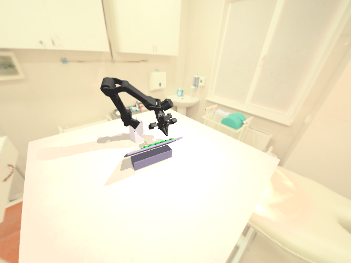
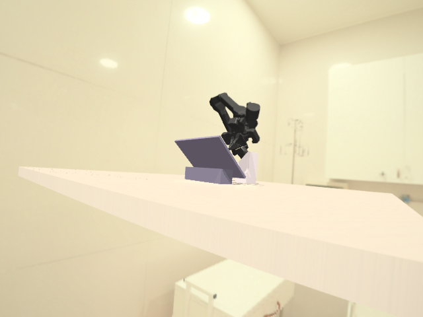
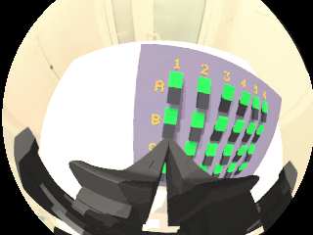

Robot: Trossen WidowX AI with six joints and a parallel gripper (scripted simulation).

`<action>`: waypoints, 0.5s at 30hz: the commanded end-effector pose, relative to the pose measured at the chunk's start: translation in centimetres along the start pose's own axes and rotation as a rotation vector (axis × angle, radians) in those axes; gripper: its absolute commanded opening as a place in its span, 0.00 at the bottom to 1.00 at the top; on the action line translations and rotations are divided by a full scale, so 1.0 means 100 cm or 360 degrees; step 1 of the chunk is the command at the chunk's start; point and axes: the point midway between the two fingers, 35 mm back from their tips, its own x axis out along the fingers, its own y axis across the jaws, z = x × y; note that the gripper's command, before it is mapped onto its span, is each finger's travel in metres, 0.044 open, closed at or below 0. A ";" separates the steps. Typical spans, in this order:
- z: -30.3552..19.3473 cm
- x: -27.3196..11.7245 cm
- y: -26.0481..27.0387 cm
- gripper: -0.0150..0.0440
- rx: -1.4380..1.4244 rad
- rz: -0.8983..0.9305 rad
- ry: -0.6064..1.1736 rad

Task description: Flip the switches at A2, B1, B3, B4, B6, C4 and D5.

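Observation:
My gripper (image 1: 166, 134) (image 3: 167, 143) is shut and empty. Its tips are a little above the tilted purple panel (image 1: 130, 154) (image 2: 205, 153) (image 3: 147, 64); in the wrist view they overlap the near edge of B1 (image 3: 169, 122). Each switch has a green and a dark part. A2 (image 3: 203, 92), B3 (image 3: 221, 128), B4 (image 3: 238, 130) and B6 (image 3: 259, 132) show green at the far part and dark at the near part, like B1. C4 (image 3: 228, 153) and D5 (image 3: 231, 167) are small. Which ends are raised is hard to tell. The fingers hide C1 and D2.
The panel leans on a purple block (image 1: 153, 159) (image 2: 208, 173) on the white table (image 1: 170, 204) (image 2: 290, 211). The arm's pale base (image 1: 136, 132) (image 2: 252, 167) stands by the panel's low side. Other switches surround the named ones.

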 end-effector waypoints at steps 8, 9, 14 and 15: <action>-0.001 0.013 -0.001 0.25 -0.0014 -0.0009 -0.0005; -0.001 0.014 -0.001 0.25 -0.0014 -0.0009 -0.0005; -0.001 0.022 -0.002 0.25 -0.0014 -0.0009 -0.0005; -0.001 0.022 -0.002 0.25 -0.0014 -0.0009 -0.0005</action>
